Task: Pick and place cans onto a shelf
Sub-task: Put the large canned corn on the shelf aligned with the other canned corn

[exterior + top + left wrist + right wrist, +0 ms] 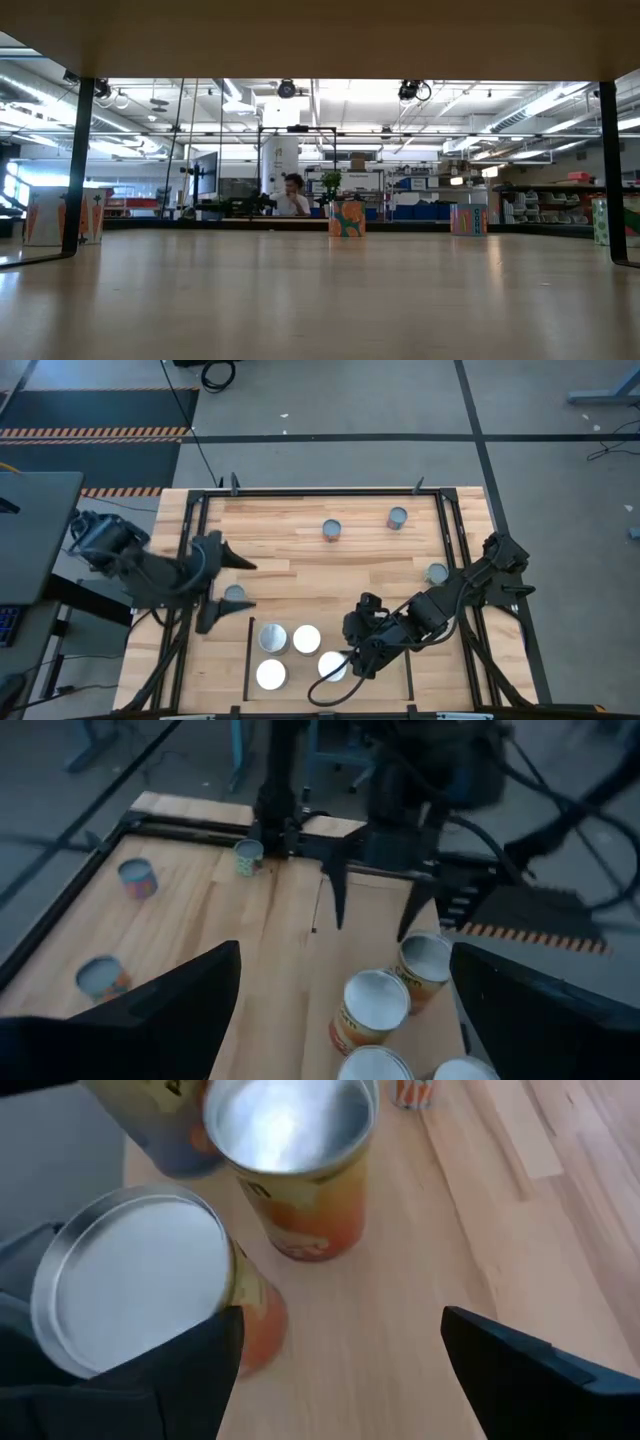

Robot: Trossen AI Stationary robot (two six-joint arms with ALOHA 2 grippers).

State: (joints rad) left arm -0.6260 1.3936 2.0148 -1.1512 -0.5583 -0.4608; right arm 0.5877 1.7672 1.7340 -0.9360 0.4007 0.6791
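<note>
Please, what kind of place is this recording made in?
Probably a large robotics lab or workshop: open ceiling with strip lights, a storage rack, a person at a desk far behind, and striped hazard tape on the grey floor.

Grey floor (380, 400), ceiling lights (290, 90), shelving (545, 210)

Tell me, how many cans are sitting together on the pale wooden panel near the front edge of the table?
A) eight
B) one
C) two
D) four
D: the overhead view shows four white-topped cans grouped on the shelf, while four grey-topped cans stand scattered elsewhere on the table.
</note>
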